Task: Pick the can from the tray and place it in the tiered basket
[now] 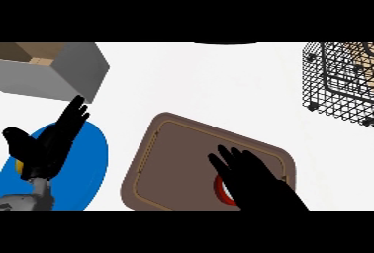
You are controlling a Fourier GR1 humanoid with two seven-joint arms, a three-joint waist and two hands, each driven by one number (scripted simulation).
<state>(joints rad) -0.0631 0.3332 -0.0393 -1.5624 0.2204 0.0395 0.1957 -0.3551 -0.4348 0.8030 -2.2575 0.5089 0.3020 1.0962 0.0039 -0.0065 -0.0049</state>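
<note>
A brown tray (175, 148) lies on the white counter at lower centre. On its right part only a red-and-white sliver of the can (220, 190) shows, the rest hidden under my right hand (256, 180). That hand hovers over the can with its fingers straight and spread, not curled round it. The black wire tiered basket (340, 84) stands at the upper right, well apart from the tray. My left hand (47, 143) rests open at the left, fingers up, over a blue plate.
A blue plate (91, 168) lies at the lower left beside the tray. A grey open box (51, 69) sits at the upper left. White counter stretches between the tray and the basket.
</note>
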